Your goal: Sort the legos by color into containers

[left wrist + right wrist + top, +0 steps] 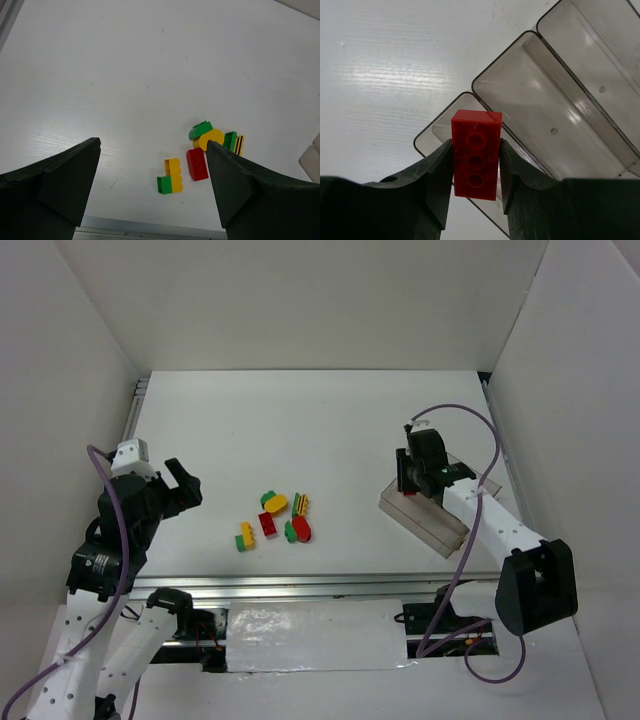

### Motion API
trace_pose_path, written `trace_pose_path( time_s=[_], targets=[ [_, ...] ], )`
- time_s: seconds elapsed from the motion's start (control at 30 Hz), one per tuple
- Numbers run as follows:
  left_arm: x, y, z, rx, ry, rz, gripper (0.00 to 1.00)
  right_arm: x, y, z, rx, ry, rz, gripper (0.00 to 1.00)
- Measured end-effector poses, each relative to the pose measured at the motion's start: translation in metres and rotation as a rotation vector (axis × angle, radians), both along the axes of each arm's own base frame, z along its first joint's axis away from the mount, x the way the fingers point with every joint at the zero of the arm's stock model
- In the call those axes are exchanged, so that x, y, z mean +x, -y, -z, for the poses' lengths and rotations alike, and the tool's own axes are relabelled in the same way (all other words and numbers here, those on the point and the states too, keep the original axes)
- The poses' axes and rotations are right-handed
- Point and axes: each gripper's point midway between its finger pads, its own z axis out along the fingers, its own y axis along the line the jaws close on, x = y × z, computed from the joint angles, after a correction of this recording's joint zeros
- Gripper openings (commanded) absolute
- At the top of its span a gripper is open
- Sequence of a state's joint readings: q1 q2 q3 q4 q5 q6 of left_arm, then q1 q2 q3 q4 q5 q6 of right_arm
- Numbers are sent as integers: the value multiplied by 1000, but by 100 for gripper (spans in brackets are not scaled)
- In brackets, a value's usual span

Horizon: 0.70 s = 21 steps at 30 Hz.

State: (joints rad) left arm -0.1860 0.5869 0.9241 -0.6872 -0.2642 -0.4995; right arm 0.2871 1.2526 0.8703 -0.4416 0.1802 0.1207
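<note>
Left gripper: fingers spread to their full width, holding nothing; it hangs above the table near the left edge, aimed toward the loose legos, probably waiting its turn.

Loose legos: clustered on the table's near middle, well apart from the tray; a green-and-yellow pair lies nearest, joined or merely touching, cannot tell which; just beyond it a red block, then a green rounded piece against a yellow rounded one; a striped yellow-and-green piece and a red-and-green lump lie to the right; the right finger cuts these off in the left wrist view, so an exact count is unsafe.

Right gripper: fingers closed on the long sides of a red brick, hollow underside toward the camera; it is held over the end of the outermost compartment of the tray, presumably the one intended for red.

Tray: the three compartments look empty where visible; the brick and fingers hide part of the compartment below; how high the brick hangs cannot be judged; the far ends run out of the right wrist view.
</note>
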Motion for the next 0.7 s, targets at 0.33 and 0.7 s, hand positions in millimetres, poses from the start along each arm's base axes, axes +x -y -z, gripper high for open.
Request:
trace_pose_path(
  time_s=[0.33, 0.7],
  targets=[
    [0, 0, 0, 0, -1, 1, 100, 0, -3, 5, 8, -16, -11, 26],
    [0, 0, 1, 0, -2, 1, 100, -4, -3, 11, 20, -31, 0, 49]
  ],
)
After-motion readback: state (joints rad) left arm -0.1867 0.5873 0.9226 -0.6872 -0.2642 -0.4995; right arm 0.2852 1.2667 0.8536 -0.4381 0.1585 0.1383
